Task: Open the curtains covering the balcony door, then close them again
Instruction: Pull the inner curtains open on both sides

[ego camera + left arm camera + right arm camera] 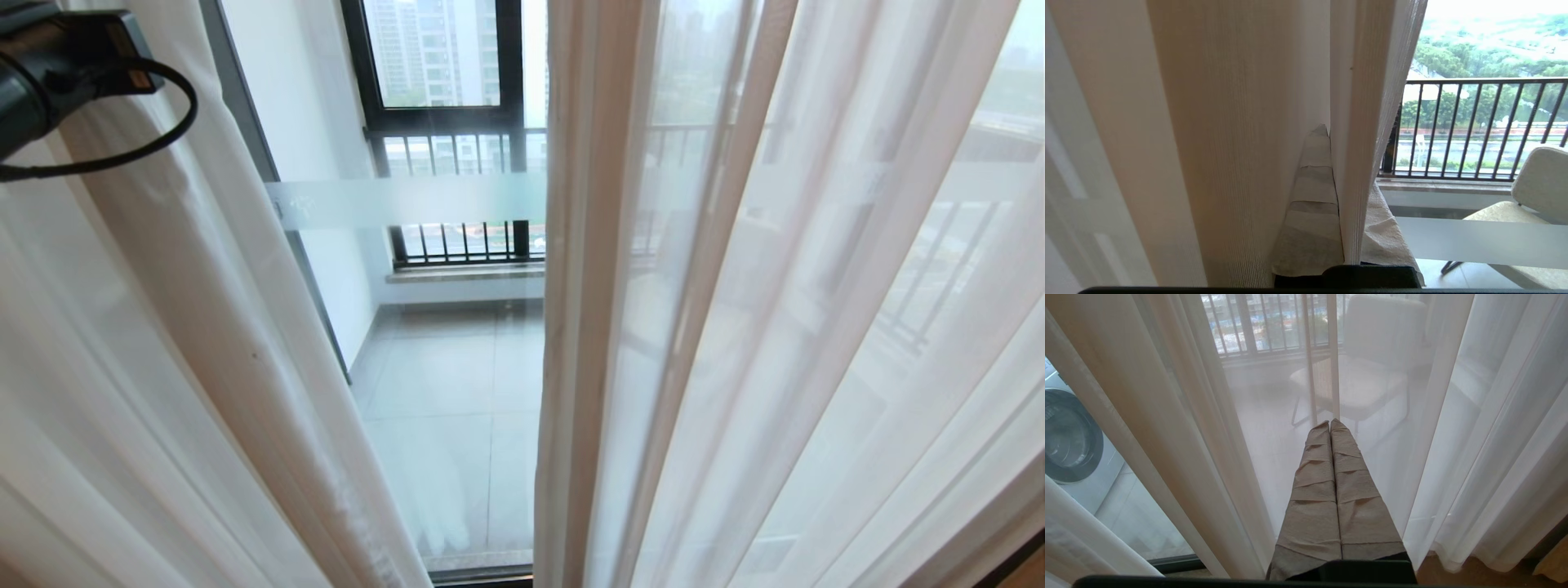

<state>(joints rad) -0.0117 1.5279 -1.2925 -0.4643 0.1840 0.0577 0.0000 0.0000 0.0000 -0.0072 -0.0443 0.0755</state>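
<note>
Left wrist view — left gripper [1331, 134] clenched on a vertical fold of the thin white sheer curtains [1349, 163], beside the gap baring the black-framed glass balcony door [457, 359]; right gripper [1329, 424] clenched, empty.

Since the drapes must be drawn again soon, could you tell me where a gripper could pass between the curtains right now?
One free gap: bare balcony door glass, bordered by the left sheer and the right sheer. It is crowded elsewhere: the left gripper, shut, has a fold between its fingers, and the right gripper, shut, points at hanging sheer.
</note>
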